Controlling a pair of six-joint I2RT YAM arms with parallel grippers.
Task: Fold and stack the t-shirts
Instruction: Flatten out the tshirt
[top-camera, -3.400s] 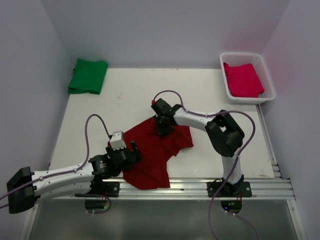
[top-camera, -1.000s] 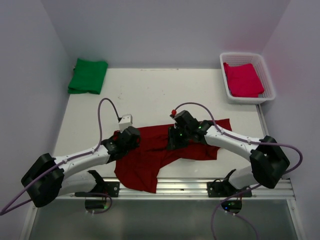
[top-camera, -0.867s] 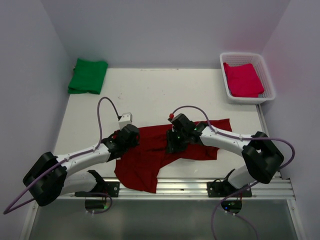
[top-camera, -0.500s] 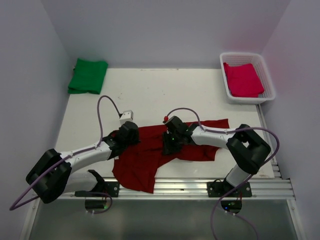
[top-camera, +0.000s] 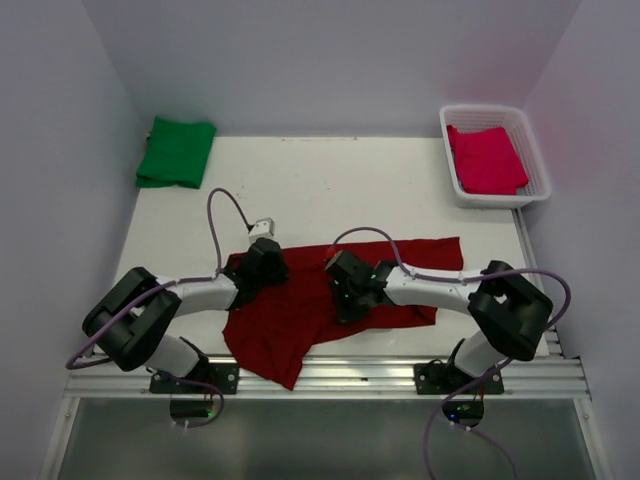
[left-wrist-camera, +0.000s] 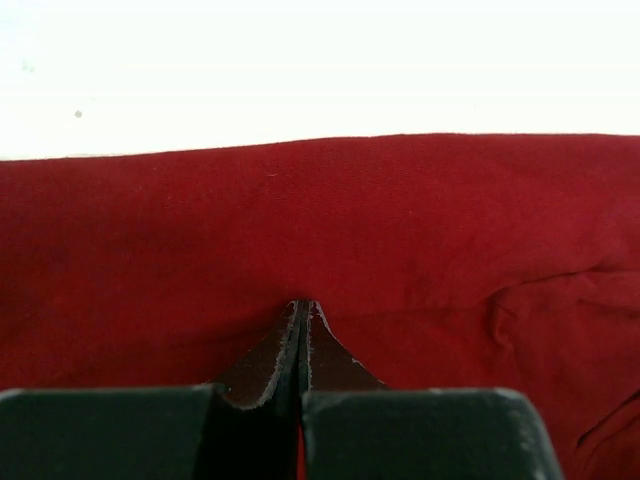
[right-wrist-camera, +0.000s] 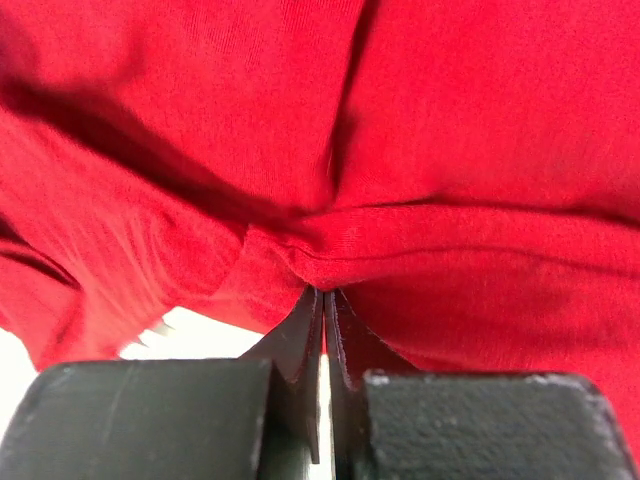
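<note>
The crumpled dark red cotton t-shirt (top-camera: 300, 310) lies across the near middle of the white counter (top-camera: 300, 190), long axis running left-right. Left gripper (top-camera: 263, 268) is pinched tight inside its far-left corner, right gripper (top-camera: 346, 292) clamped on a fold mid-shirt, so each arm has its own side. Wrist views show the bites; only the top view shows the spread.

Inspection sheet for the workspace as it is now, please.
Surface: white table, faint marks.
Job's things: dark red shirt crumpled near front edge; folded green shirt far left; folded pink shirt in basket far right.
Clutter: nothing seen.
Grippers: left gripper and right gripper both shut on the dark red shirt.
Cables: purple cables loop off both wrists.
Surroundings: plain walls; metal rail at near edge.
</note>
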